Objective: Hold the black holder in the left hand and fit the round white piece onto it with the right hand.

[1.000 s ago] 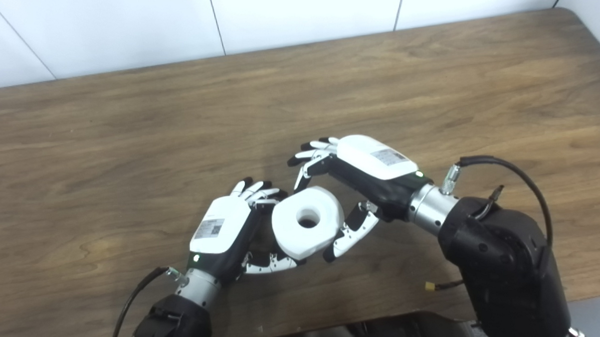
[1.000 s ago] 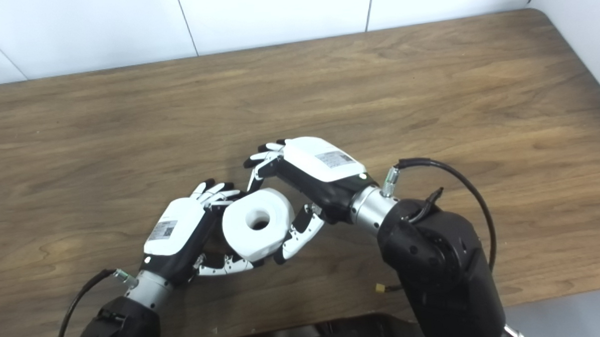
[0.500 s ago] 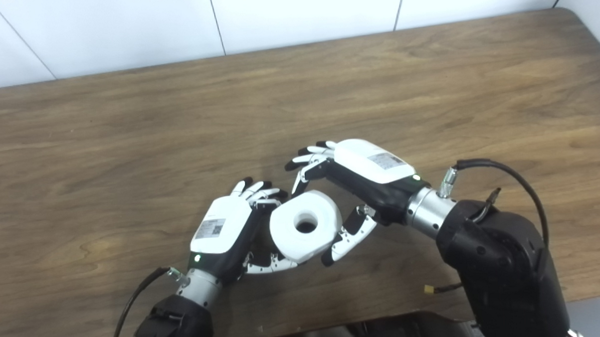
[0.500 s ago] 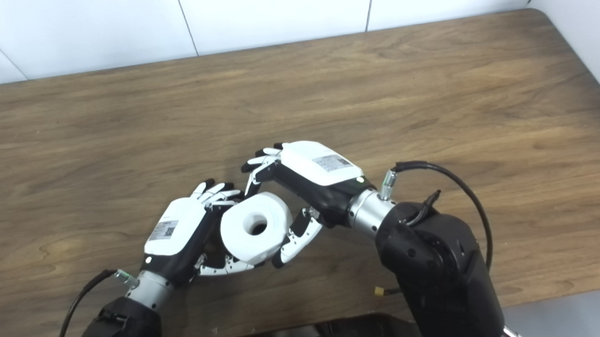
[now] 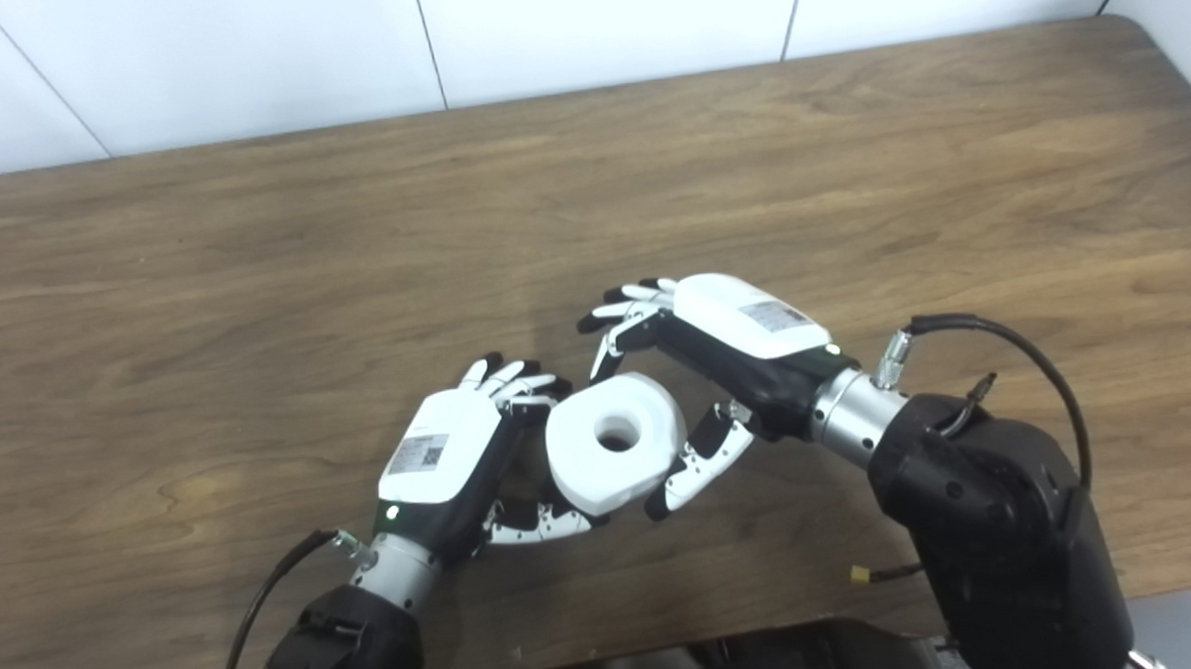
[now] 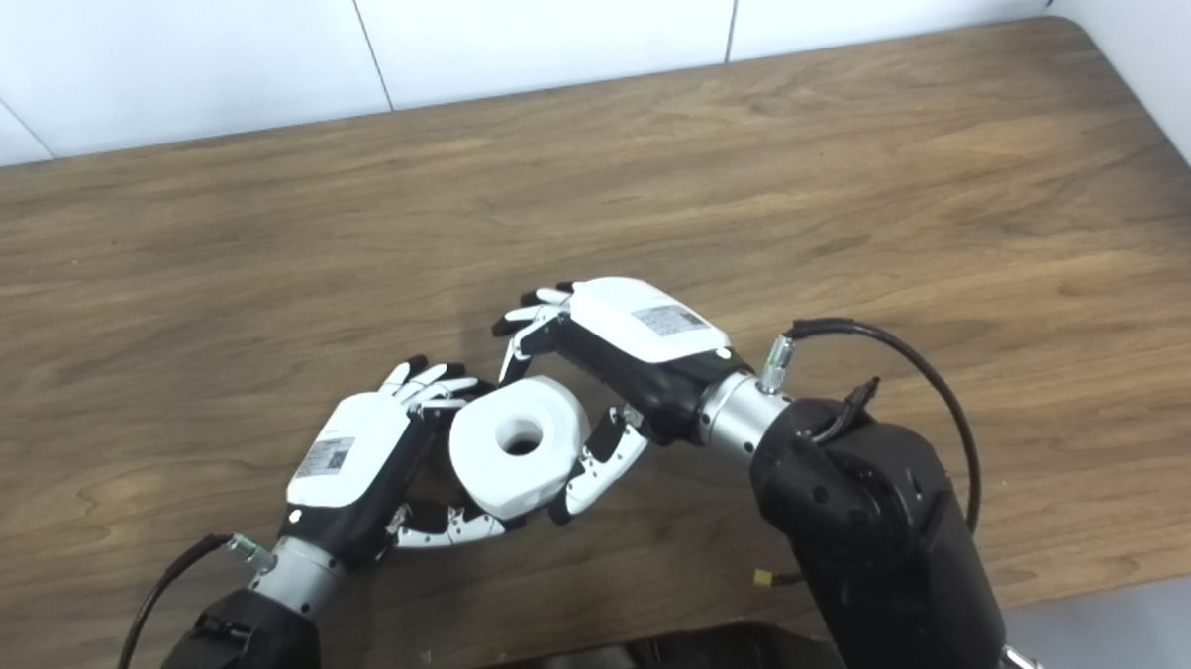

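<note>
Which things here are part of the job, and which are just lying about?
Part of the job: round white piece; left hand, cupped under it; right hand, fingers around it. The black holder is hidden.

Just there: wooden table; loose cable.

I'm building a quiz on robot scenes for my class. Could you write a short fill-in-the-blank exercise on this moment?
1. The round white piece has a ____ through its middle.
2. The white piece sits between the left hand and the ____ hand.
3. The table under the hands is made of ____.
4. The wall behind the table is covered in white ____.

Missing words: hole; right; wood; tiles
</note>
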